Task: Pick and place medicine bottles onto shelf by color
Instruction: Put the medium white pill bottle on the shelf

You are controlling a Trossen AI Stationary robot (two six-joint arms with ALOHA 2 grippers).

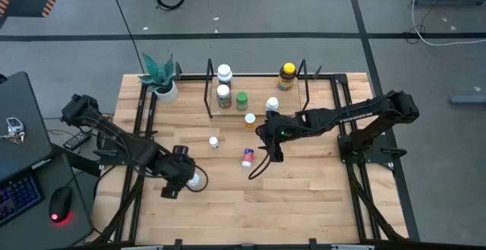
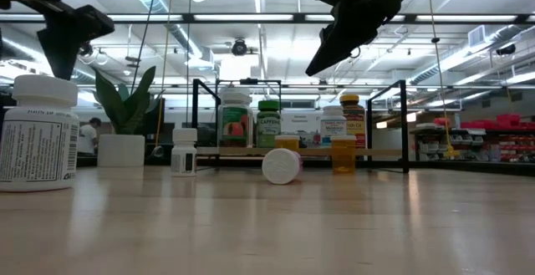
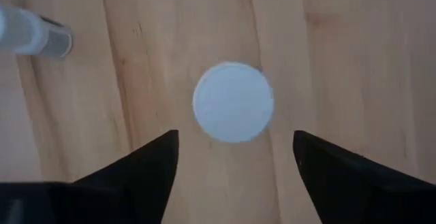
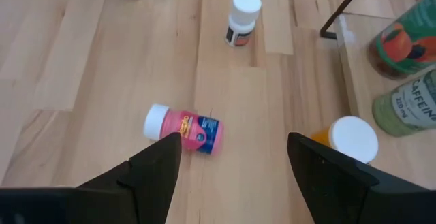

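A white medicine bottle (image 3: pixel 234 102) stands upright on the wood near the table's left front. My left gripper (image 3: pixel 235 157) hangs open above it, pointing down, and its fingers are clear of the white cap. A red-blue labelled bottle (image 4: pixel 184 130) lies on its side mid-table. My right gripper (image 4: pixel 234 157) is open above and just beyond it, slanting down, and holds nothing. A small white bottle (image 4: pixel 242 18) stands upright nearby. The black-rod shelf (image 1: pixel 209 90) at the far side carries several bottles, among them a green one (image 1: pixel 241 100) and an amber one (image 1: pixel 287 75).
A potted plant (image 1: pixel 161 79) stands at the far left corner beside the shelf. An orange bottle with a white cap (image 4: pixel 351 139) stands just in front of the shelf. Black rails (image 1: pixel 140 121) edge the table's sides. Bare wood lies along the near edge (image 1: pixel 288 204).
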